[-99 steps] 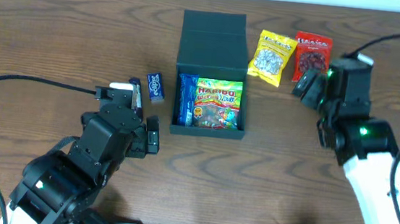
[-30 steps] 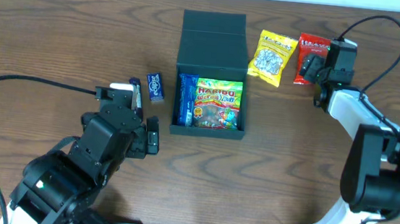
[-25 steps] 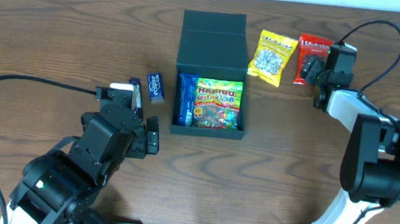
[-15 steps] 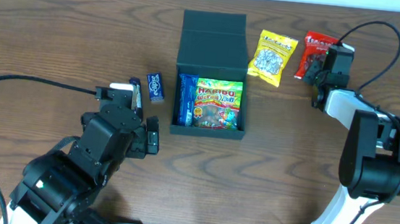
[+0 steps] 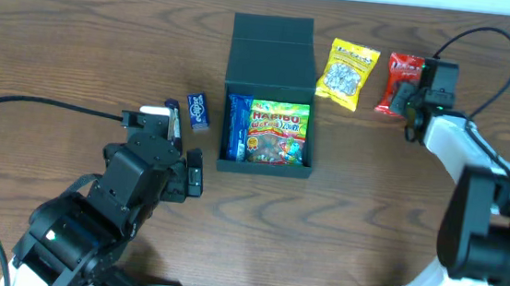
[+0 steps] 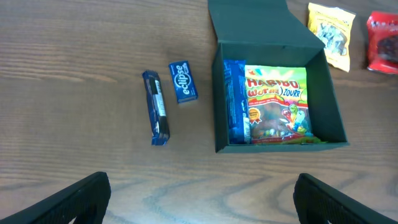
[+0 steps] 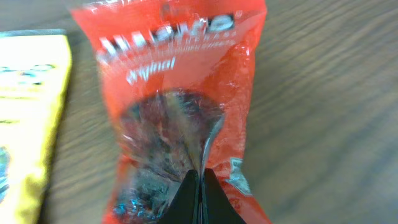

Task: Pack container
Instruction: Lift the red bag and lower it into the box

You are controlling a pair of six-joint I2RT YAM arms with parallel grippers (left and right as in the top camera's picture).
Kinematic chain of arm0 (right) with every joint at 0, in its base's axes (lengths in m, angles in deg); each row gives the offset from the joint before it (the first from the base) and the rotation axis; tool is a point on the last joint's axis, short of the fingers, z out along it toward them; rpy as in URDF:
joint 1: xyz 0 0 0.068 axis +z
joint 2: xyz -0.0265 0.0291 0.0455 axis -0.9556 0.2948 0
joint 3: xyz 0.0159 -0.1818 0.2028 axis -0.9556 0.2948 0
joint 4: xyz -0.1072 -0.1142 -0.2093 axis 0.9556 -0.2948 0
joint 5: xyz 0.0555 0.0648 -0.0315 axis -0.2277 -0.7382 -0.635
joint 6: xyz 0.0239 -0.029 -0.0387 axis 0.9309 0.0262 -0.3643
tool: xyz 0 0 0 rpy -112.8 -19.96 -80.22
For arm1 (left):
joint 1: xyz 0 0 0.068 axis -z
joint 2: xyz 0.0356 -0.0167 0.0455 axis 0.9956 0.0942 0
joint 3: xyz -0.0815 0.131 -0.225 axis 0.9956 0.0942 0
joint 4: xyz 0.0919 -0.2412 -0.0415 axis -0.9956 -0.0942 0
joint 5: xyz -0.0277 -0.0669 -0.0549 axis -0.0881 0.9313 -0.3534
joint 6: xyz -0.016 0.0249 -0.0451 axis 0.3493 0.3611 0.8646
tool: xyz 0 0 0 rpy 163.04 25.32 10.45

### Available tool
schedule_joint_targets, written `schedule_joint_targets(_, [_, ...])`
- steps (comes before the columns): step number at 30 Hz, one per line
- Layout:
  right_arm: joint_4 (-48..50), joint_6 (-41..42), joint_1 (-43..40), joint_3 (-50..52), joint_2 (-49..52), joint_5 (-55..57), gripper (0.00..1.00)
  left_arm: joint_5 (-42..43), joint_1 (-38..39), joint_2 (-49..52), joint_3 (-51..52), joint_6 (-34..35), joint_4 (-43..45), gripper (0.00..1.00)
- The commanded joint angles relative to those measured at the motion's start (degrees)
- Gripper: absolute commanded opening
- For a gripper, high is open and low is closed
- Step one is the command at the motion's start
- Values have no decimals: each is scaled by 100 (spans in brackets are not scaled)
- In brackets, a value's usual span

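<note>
Red packet [image 7: 180, 106] sits pinched in the right pincer [image 7: 199, 182], plain only from its wrist camera.

dark square container [image 5: 268, 116], lid open, mid-table

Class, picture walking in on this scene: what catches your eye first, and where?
The dark container sits open in the middle of the overhead view, with a bright Haribo bag inside. Past the yellow packet beside it, the right tool pinches a red snack packet.
</note>
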Motion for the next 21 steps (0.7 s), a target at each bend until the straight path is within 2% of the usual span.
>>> schedule_joint_targets(1, [-214,-369,-61,-9,-826,-555,2,-4,-17,-2,-26,-37,-7,95])
schedule_joint_targets(7, [-654,-868,17,-9,-1882,-1974,2,-4,-17,-2,-26,-37,-7,95])
schedule_joint_targets(12, [-723,-977,358,-9,-2592,-3099,1,-2,-17,-2,-24,-37,-7,95])
schedule_joint_targets(16, [-721,-1071,927,-9,-2736,-3421,2,-2,-17,-2,-24,-37,-7,95])
schedule_joint_targets(21, [-750,-1978,1827,-9,-2723,-3480,1,-4,-17,-2,-24,-37,-7,95])
